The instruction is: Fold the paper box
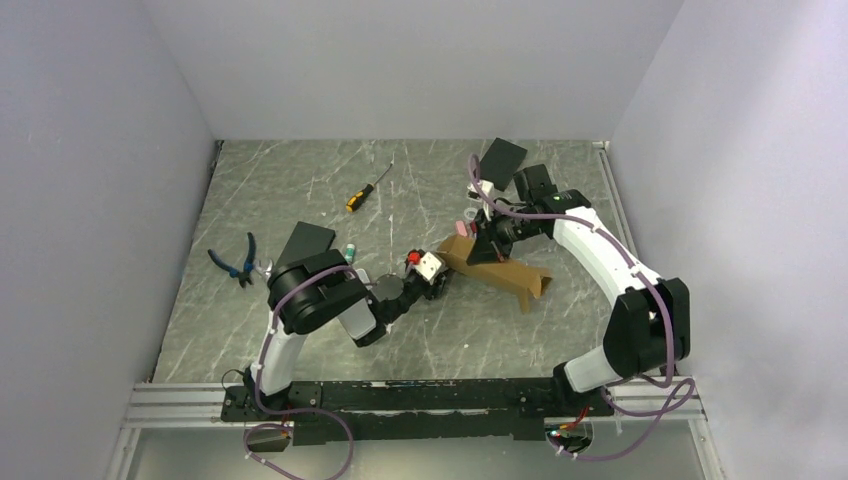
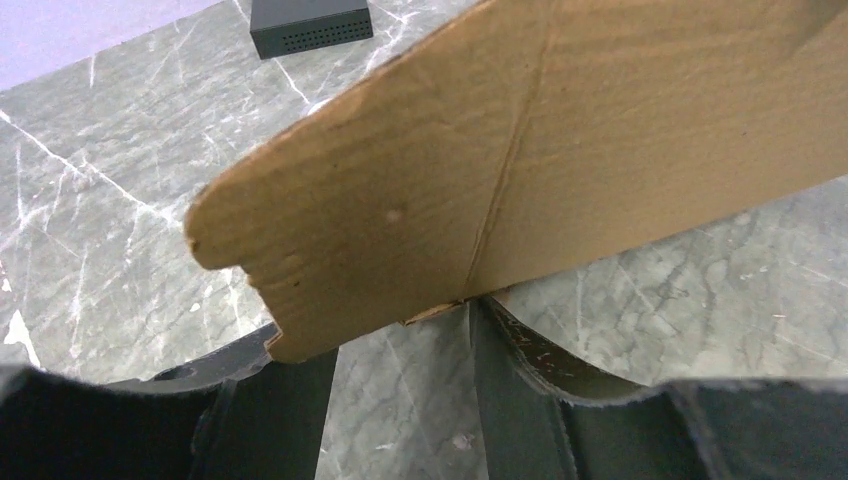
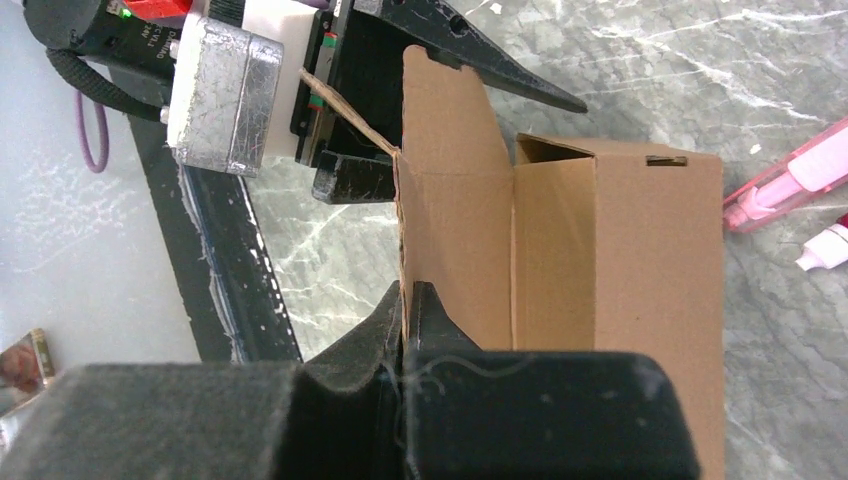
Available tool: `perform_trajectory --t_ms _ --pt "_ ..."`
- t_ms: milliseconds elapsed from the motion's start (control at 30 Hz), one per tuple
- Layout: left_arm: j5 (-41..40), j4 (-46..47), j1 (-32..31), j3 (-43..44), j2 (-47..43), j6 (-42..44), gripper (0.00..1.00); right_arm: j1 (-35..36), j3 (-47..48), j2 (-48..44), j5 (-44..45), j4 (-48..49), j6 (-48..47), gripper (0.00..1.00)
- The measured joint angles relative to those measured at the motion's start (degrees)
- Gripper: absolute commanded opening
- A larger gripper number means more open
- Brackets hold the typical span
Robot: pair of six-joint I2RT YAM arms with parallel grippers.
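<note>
The box (image 1: pixel 495 270), a half-formed tube, is lying just toward 3 o'clock of the counter (image 1: pixel 300 200) centre. A wall edge is being pinched tight by the right tool (image 3: pixel 405 320) from 12 o'clock. At the 9 o'clock end a flap (image 2: pixel 360 230) is being straddled by the left tool (image 2: pixel 380 345), jaws apart, nothing gripped. End-flap folding is judged in hand; next, that flap is needing to be pushed inward against a steadied body.

A paper box (image 1: pixel 497 268) of plain tan-brown cardboard, partly formed into a rectangular sleeve, lies on its side just right of the middle of the grey marbled bench (image 1: pixel 300 190). One end is open, with creased flaps sticking out unfolded.
</note>
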Motion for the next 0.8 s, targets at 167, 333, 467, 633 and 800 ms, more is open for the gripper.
perform_trajectory --t_ms 167,333,467,633,800 --pt "1.6 0.13 1.68 1.22 1.14 0.81 0.54 -1.09 1.57 2.86 -1.81 -1.22 -0.02 0.0" --pt "3.72 0.07 3.23 3.72 2.64 0.87 0.53 -1.88 3.1 5.18 -3.13 -2.49 -0.04 0.0" --pt "5.4 0.11 4.07 5.16 3.67 0.85 0.5 -3.1 4.92 6.69 -3.82 -3.54 -0.07 0.0" --pt "7.89 0.35 5.03 6.75 4.9 0.79 0.45 -5.33 8.28 10.23 -6.16 -6.01 -0.33 0.0" --pt "10.08 0.22 5.6 7.89 5.86 0.55 0.42 -7.1 10.25 13.77 -8.79 -8.44 -0.85 0.0"
